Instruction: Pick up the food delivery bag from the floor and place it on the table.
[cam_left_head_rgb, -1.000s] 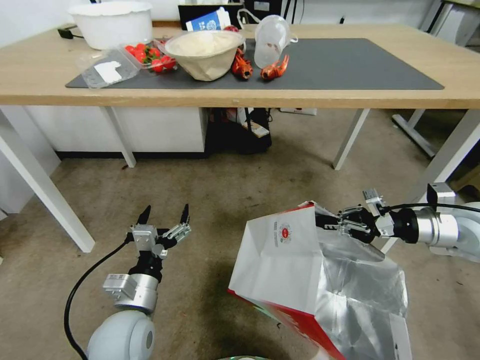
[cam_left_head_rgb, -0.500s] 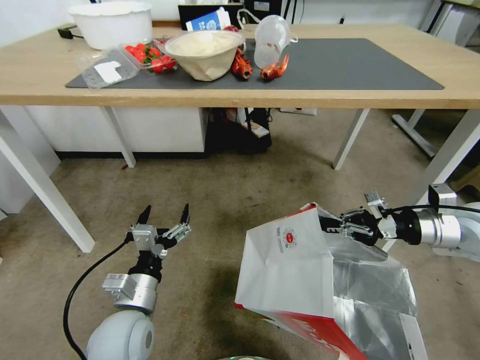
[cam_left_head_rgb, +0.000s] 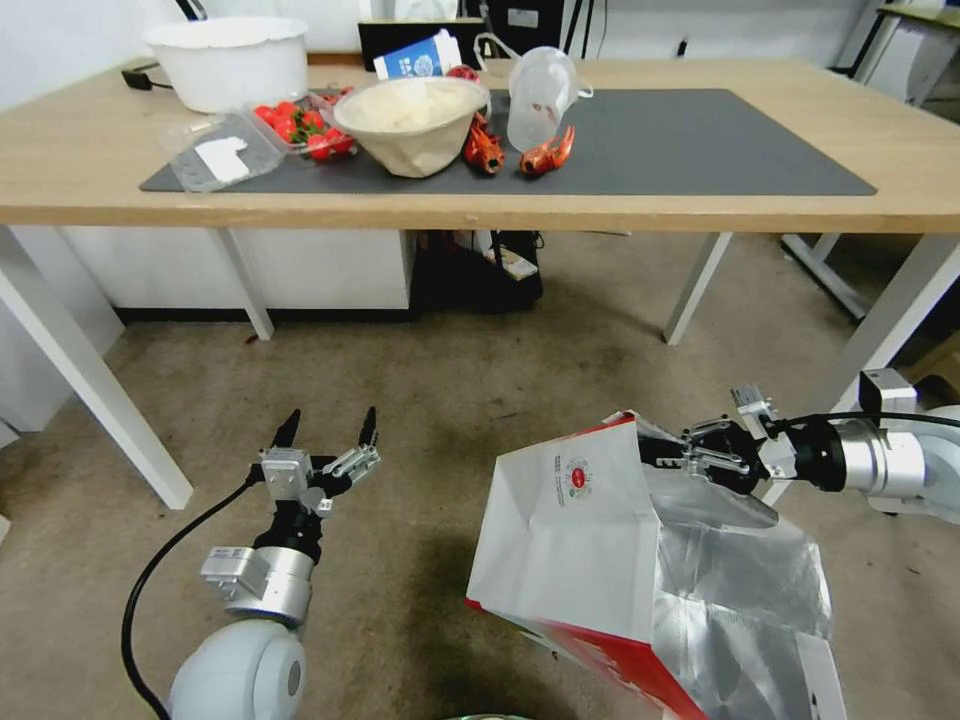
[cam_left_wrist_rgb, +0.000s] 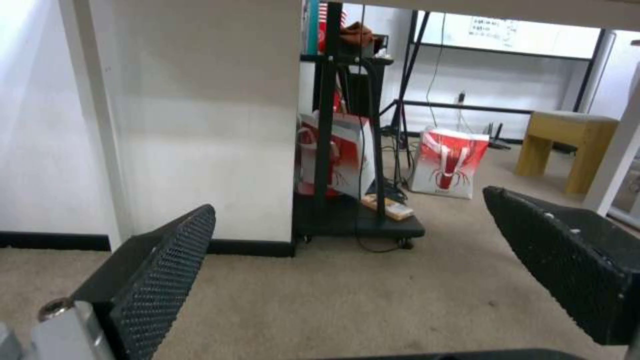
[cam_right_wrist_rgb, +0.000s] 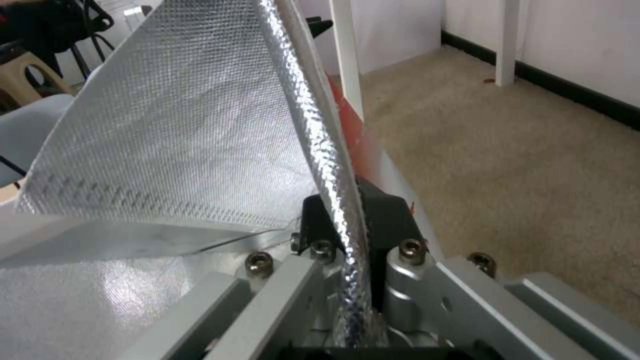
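Two grippers work low over the floor (cam_left_head_rgb: 450, 380): the left gripper (cam_left_head_rgb: 327, 432) hangs with fingers spread wide and nothing between them, and the right gripper (cam_left_head_rgb: 668, 452) is clamped on the foil-lined rim of one food delivery bag (cam_left_head_rgb: 570, 540). The bag, white-faced with a small round red logo, a red base and crinkled silver lining, tilts in front of the table. On and around the table's dark mat (cam_left_head_rgb: 700, 140) sit one white tub (cam_left_head_rgb: 228, 60), one tray of strawberries (cam_left_head_rgb: 300, 120), one paper bowl (cam_left_head_rgb: 412, 112), two red crayfish (cam_left_head_rgb: 545, 155) and one clear cup (cam_left_head_rgb: 535, 90).

1. Food delivery bag (cam_left_head_rgb: 570, 530) is seen above floor (cam_left_head_rgb: 450, 380), before table (cam_left_head_rgb: 80, 190), w/ right gripper (cam_left_head_rgb: 655, 455) at its top edge.
2. Left gripper (cam_left_head_rgb: 328, 428) is placed left of bag, apart.
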